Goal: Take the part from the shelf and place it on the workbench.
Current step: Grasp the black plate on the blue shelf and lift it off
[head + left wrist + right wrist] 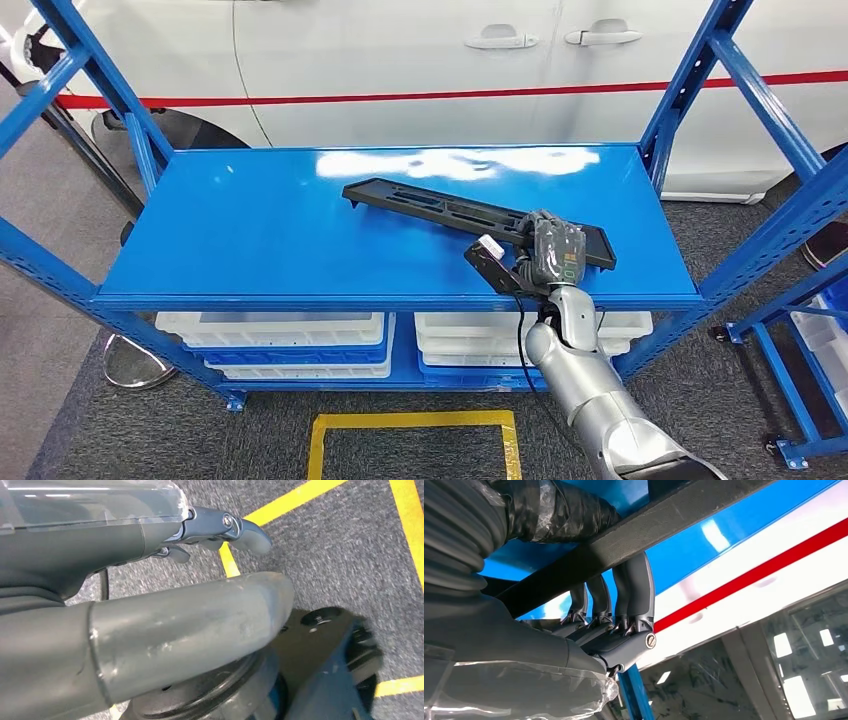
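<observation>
Blue steel fills the head view: a shelf (250,240) with a glossy top deck, and on that deck a long black part (440,208) lying at a slant, its far end toward the back left and its near end toward the front right. The right hand (545,252) sits over the near end of the part, fingers wrapped across it, the silver arm rising to it from below. White bins (275,330) stand on the lower level under the deck. Behind the shelf is a white car (400,60) with a red stripe along its side. On the grey carpet in front lies a square of yellow tape (415,440).

In the left wrist view the left hand (200,595) hangs above grey carpet crossed by yellow tape lines; a thick grey thumb lies straight and one dark finger (240,527) reaches out past it, with nothing held between them.

In the right wrist view the dark fingers (636,587) curl up over the black bar of the part (649,522), pressed against its edge, with the blue deck and the car's red stripe beyond.
</observation>
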You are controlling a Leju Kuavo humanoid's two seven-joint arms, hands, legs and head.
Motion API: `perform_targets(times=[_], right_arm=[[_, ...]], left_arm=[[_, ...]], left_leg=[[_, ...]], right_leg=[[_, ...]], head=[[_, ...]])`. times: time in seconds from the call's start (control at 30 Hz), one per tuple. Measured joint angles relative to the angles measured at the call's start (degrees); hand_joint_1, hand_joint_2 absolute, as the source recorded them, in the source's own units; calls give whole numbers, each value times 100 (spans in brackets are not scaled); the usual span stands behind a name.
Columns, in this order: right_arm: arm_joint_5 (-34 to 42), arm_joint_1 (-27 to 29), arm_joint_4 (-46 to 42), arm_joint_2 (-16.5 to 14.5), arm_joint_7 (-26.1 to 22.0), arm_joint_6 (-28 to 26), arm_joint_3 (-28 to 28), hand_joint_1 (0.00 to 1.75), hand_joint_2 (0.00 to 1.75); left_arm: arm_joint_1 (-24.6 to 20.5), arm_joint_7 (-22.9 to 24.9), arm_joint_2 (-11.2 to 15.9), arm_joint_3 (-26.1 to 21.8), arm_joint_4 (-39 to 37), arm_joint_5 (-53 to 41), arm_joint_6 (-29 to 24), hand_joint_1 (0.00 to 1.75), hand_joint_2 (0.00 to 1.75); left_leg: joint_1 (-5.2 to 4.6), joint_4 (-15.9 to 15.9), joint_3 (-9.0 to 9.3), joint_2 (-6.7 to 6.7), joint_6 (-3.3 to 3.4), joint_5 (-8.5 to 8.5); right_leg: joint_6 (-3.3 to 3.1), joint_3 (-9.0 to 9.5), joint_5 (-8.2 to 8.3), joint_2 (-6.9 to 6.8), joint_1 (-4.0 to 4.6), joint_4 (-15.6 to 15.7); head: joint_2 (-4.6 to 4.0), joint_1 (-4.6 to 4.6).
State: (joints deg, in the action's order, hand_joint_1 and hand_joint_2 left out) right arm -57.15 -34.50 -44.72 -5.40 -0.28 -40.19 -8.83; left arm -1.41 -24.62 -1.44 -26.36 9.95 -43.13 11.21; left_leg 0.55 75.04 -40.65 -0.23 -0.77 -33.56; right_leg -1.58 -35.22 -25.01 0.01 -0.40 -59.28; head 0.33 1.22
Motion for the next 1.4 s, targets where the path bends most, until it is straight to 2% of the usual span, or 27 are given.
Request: perform_targets(times=[0.03,0.1,0.17,0.27,0.33,0.37,0.43,0.47,0.5,0.53,0.6,0.67,0.77,0.83,0.87,0.93,0.97,1.0,1.03,1.07,1.1,1.17,1.2,1.3,1.33,1.4], right_arm=[[25,9,-15,0,-45,0,20,175,175],[82,34,-116,-1,-198,0,76,175,175],[159,70,-296,-2,-444,0,134,175,175],[247,225,-854,-19,-986,0,206,175,175],[238,351,-1414,-38,-1207,0,219,175,175],[225,399,-1709,-47,-1238,1,212,175,175],[189,488,-2179,-54,-1215,2,187,175,175],[170,536,-2364,-57,-1194,3,174,175,175],[155,584,-2498,-57,-1177,4,167,175,175],[144,625,-2616,-57,-1160,4,163,175,175],[129,673,-2813,-55,-1155,5,141,175,175],[127,695,-2988,-62,-1263,7,118,175,175],[109,779,-3292,-94,-1658,7,106,175,175],[50,843,-3574,-114,-1884,7,57,175,175],[6,874,-3737,-139,-2002,7,24,175,175],[-48,986,-4093,-231,-2344,7,-14,175,175],[-40,1062,-4263,-291,-2567,8,-15,175,175],[-4,1146,-4418,-356,-2815,8,-2,175,175],[48,1219,-4555,-428,-3036,9,18,175,175],[101,1278,-4680,-500,-3215,9,43,175,175],[144,1324,-4790,-564,-3332,9,68,175,175],[195,1368,-4952,-652,-3399,10,103,175,175],[210,1379,-5004,-680,-3409,11,115,175,175],[280,1423,-5113,-743,-3490,11,148,175,175],[326,1439,-5147,-762,-3541,11,165,175,175],[430,1459,-5216,-791,-3633,11,197,175,175]], left_arm=[[0,-26,0,0,3,8,0,0,0],[-2,-110,0,0,25,46,0,0,0],[-14,-233,0,-2,55,98,-6,0,0],[-12,-486,-1,-17,105,193,-68,0,0],[-8,-654,-17,-38,155,267,-134,0,0],[-14,-719,-27,-49,187,296,-165,0,0],[-33,-772,-42,-69,239,328,-200,0,0],[-39,-781,-46,-79,260,340,-210,0,0],[-41,-784,-50,-87,274,348,-214,0,0],[-39,-784,-54,-93,286,352,-217,0,0],[-31,-785,-72,-98,307,357,-219,0,0],[-34,-809,-88,-99,326,372,-232,0,0],[-42,-977,-102,-101,357,376,-286,0,0],[-47,-1088,-116,-99,383,364,-312,0,0],[-53,-1118,-122,-99,390,373,-316,0,0],[-56,-1157,-137,-98,393,393,-317,0,0],[-53,-1171,-143,-96,393,399,-317,0,0],[-48,-1183,-150,-92,394,399,-313,0,0],[-44,-1193,-158,-87,395,399,-308,0,0],[-42,-1200,-166,-83,401,399,-303,0,0],[-43,-1203,-173,-80,407,400,-299,0,0],[-52,-1207,-181,-77,419,401,-299,0,0],[-56,-1207,-183,-76,421,402,-299,0,0],[-46,-1207,-189,-69,424,405,-297,0,0],[-39,-1205,-193,-62,424,404,-293,0,0],[-32,-1199,-203,-41,424,405,-277,0,0]], left_leg=[[1,-159,62,0,8,147],[-1,-945,416,0,48,571],[-29,-1533,685,-2,103,764],[-57,-1667,730,-11,193,789],[-39,-1729,756,-4,266,830],[-27,-1754,769,1,298,846],[-34,-1752,769,3,335,840],[-36,-1746,771,-2,340,834],[-36,-1739,774,-8,342,825],[-35,-1724,778,-15,336,813],[-31,-1673,780,-23,303,769],[-48,-1607,753,-22,245,718],[-56,-1596,738,-20,158,697],[-42,-1492,709,-14,97,605],[-34,-1306,632,-12,68,484],[-18,-652,323,-8,23,157],[-12,-324,156,-8,8,39],[-8,-123,44,-8,2,11],[-7,-124,27,-8,6,92],[-7,-335,112,-8,20,266],[-7,-696,275,-8,43,484],[-29,-1367,588,-9,101,734],[-45,-1537,666,-10,126,762],[-56,-1643,707,-10,198,776],[-43,-1678,725,-7,230,800],[-16,-1733,752,2,292,839]], right_leg=[[0,3,-2,4,2,-3],[10,9,-6,12,8,-11],[55,-5,-6,16,20,-21],[155,-27,5,16,12,-17],[207,-92,-107,14,5,-164],[227,-198,-252,13,3,-400],[255,-528,-597,12,-8,-1110],[270,-680,-695,12,-17,-1418],[281,-757,-693,10,-28,-1558],[286,-731,-582,7,-39,-1481],[276,-428,-214,1,-52,-820],[246,-158,-24,2,-40,-243],[171,-113,-32,16,-23,-122],[108,-89,-26,12,-31,-88],[77,-73,-25,7,-40,-71],[36,-56,-37,-1,-34,-67],[27,-54,-44,-3,-28,-70],[20,-51,-50,-4,-22,-75],[14,-48,-56,-1,-19,-80],[14,-41,-62,3,-16,-84],[17,-30,-68,8,-14,-87],[47,-20,-76,16,0,-91],[72,-21,-74,18,4,-89],[169,-15,-64,21,0,-74],[197,-30,-110,19,0,-130],[237,-205,-377,16,-2,-538]], head=[[0,1],[0,0],[0,-1],[0,-1],[0,-2],[0,-3],[0,-3],[0,-3],[0,-3],[0,-3],[0,-3],[0,-2],[0,-1],[0,0],[0,0],[0,1],[0,0],[0,0],[0,0],[0,1],[0,0],[0,-1],[0,-2],[0,-1],[0,-2],[0,-3]])
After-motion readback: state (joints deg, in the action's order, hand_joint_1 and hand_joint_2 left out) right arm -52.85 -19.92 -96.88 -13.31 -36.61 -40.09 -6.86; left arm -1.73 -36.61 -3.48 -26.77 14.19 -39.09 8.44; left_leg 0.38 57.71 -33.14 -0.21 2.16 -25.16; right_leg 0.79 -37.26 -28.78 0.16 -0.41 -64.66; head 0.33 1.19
